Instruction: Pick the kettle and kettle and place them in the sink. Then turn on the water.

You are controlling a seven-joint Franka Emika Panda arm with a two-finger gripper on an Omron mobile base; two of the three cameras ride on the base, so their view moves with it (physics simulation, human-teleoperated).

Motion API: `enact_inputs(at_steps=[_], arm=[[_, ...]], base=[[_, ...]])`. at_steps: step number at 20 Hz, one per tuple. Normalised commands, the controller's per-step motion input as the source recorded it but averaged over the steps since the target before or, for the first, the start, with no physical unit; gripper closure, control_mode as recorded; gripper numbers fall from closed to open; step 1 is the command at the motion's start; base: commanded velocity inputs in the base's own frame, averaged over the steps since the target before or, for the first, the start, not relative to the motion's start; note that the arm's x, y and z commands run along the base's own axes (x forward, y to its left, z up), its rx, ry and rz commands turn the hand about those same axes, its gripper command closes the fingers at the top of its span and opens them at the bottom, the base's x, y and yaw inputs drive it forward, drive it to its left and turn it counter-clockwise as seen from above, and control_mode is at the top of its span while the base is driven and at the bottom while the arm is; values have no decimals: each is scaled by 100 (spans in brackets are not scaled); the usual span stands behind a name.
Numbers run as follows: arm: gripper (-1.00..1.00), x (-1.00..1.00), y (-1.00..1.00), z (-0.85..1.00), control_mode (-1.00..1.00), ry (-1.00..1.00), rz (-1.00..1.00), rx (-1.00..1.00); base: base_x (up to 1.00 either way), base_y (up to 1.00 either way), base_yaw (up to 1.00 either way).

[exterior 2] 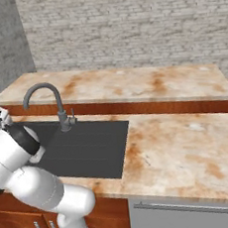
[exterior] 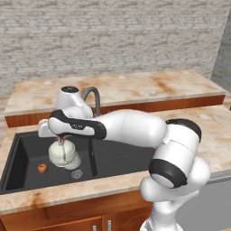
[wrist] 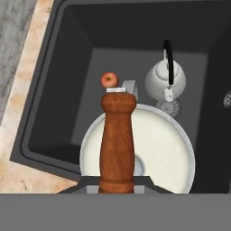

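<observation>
while my gripper point(wrist: 116, 184) pinches the reddish-brown handle point(wrist: 117, 140) of one kettle point(wrist: 153, 149), that kettle hangs over the sink point(exterior: 27, 149). second kettle point(wrist: 165, 80), black handle: on the basin floor, near the apple point(wrist: 109, 80). tap point(exterior 2: 45, 101): behind the sink.

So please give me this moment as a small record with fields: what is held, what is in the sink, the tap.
held: kettle with reddish-brown handle, gripped by its handle in the fingers, hanging over the sink
already in basin: kettle with black handle, upright on the floor near the drain
also in basin: small red apple
tap: grey gooseneck, no water running
</observation>
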Motion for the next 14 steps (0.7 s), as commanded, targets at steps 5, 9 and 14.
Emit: enact_inputs(at_steps=[5,9,14], arm=[[100,12,17,-29,-100,0,0,0],[100,19,8,-39,-100,0,0,0],[100,9,10,-44,-100,0,0,0]], base=[[0,0,0],[0,0,0],[0,0,0]])
